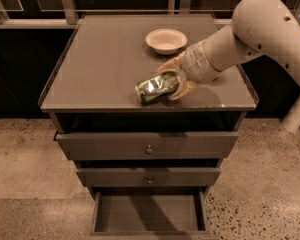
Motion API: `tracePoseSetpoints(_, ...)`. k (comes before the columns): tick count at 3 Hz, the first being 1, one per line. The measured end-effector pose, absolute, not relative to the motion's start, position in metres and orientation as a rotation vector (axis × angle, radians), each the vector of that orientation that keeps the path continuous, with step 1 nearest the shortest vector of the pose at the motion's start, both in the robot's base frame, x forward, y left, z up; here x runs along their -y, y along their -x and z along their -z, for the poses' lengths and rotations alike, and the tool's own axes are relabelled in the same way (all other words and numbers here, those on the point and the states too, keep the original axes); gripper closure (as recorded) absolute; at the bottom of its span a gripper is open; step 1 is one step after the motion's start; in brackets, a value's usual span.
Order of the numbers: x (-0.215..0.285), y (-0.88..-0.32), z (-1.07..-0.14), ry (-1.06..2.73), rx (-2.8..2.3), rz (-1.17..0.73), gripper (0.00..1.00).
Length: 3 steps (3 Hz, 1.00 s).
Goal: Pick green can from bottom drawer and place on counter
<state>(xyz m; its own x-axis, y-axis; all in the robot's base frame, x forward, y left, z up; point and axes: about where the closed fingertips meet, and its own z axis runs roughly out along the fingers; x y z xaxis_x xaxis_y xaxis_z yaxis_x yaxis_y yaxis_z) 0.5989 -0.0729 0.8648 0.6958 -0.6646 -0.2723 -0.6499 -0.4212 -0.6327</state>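
The green can (154, 88) lies on its side near the front edge of the counter (100, 69), at its middle. My gripper (172, 80) reaches in from the right with one finger behind the can's right end and one in front of it, opening around the can. The can looks to rest on or just above the counter top. The bottom drawer (149, 215) is pulled out below and its floor is bare.
A pale shallow bowl (166, 40) stands on the counter behind the gripper. The two upper drawers with small knobs (149, 149) are slightly pulled out. My white arm (260, 29) crosses the counter's right side. A speckled floor surrounds the cabinet.
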Motion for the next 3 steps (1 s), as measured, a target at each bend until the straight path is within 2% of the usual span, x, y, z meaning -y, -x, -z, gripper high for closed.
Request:
tracePoseSetpoints(1,0.0729,-0.5989,-0.8647,2.162,-1.000,0.025,0.14)
tracePoseSetpoints(2,0.0729,-0.5989,-0.8647,2.162,-1.000,0.025,0.00)
tracePoseSetpoints(3,0.0729,-0.5989,-0.8647,2.162,-1.000,0.025,0.00)
